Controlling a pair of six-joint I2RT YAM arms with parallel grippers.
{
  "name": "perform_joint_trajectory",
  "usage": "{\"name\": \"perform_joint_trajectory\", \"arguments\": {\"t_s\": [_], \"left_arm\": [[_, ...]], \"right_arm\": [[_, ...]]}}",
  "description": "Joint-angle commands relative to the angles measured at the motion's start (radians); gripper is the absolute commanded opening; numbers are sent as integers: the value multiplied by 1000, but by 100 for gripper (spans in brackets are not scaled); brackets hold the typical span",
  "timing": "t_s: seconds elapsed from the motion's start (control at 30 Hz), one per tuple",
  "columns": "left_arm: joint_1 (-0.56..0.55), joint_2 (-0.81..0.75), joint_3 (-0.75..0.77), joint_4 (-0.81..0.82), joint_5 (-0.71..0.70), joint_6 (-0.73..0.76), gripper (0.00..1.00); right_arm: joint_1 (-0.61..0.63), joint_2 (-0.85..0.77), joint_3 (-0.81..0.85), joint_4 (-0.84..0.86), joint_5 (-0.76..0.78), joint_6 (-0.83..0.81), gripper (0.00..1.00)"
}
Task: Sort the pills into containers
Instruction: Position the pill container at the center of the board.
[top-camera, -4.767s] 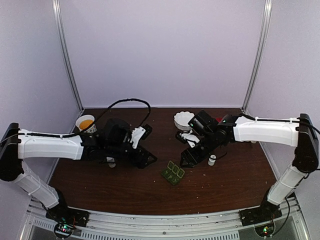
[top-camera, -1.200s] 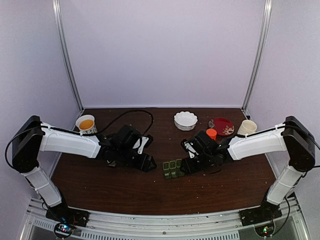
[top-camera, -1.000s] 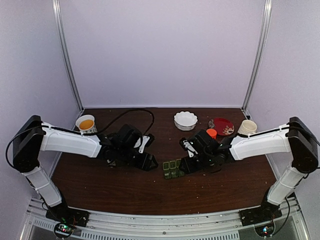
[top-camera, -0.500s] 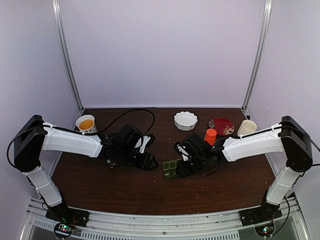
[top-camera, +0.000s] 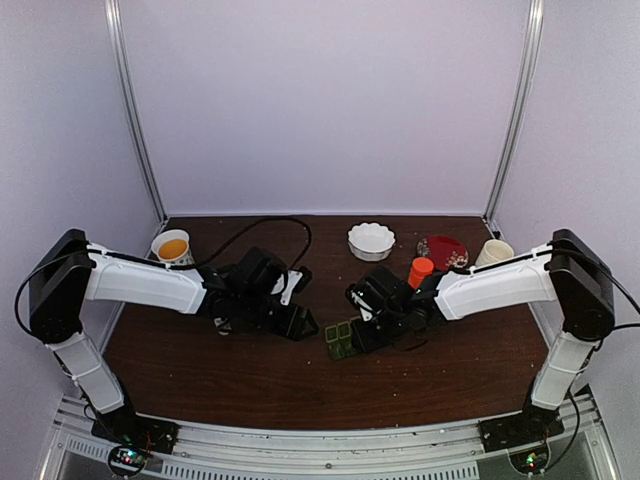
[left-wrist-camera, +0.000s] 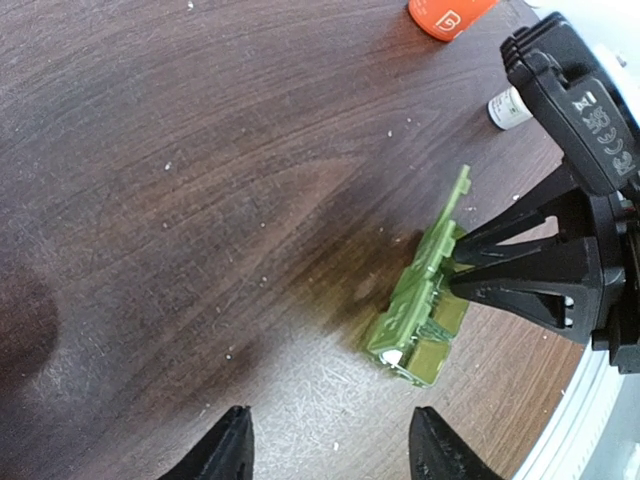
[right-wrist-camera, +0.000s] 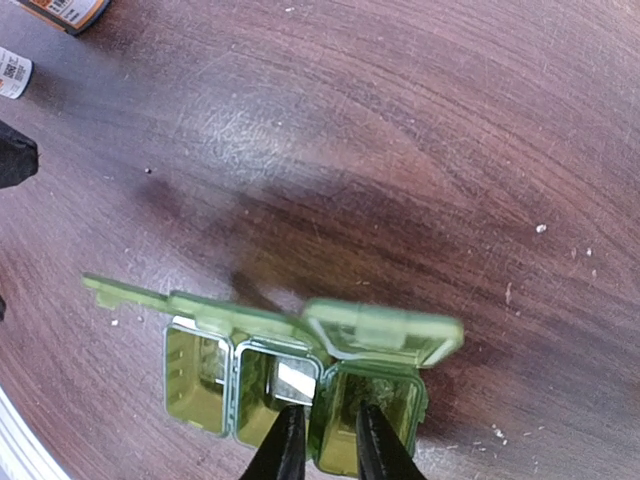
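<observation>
The right tool (right-wrist-camera: 328, 445) has its fingers almost together, straddling the wall between the middle and right-hand cells of the green pill box (right-wrist-camera: 200, 375) and pinching it there. The box sits on the dark desk (top-camera: 250, 380) directly under this tool's tips. Just beyond the tips, the lid (right-wrist-camera: 382, 330) of the right-hand cell stands half raised and tilted, while the other lids lie folded back, away from the tool. A whitish bit (right-wrist-camera: 295, 380) shows in the middle cell, just left of the fingers; whether it is a pill cannot be told.

The left tool (left-wrist-camera: 335, 455) has its fingers spread wide apart and holds nothing, with bare desk between them. The pill box lies ahead of it and slightly to its right, not touching it, with the right tool's black fingers meeting the box from the far side.

Farther beyond both tools, a small white bottle (left-wrist-camera: 505, 105) and an orange bottle (top-camera: 421, 271) stand behind the right tool. At the far edge of the desk are a white scalloped bowl (top-camera: 371, 240), a red plate (top-camera: 443, 252), a beige cup (top-camera: 494, 254) and, far behind the left tool, a cup of orange liquid (top-camera: 172, 246)
</observation>
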Motion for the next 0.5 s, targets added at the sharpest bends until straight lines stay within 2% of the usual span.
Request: {"name": "perform_joint_trajectory", "arguments": {"t_s": [0.0,0.27,0.47], "left_arm": [[-4,-10,30,7,-30,19,56],[-3,-117,25,-95,-231,24,54],[19,-301,-18,-145,-355,32,55]], "right_arm": [[12,33,51,-48,58,-13,18],[19,47,88,-90,110,-26,13],[21,64,111,-111,124,-35,13]]}}
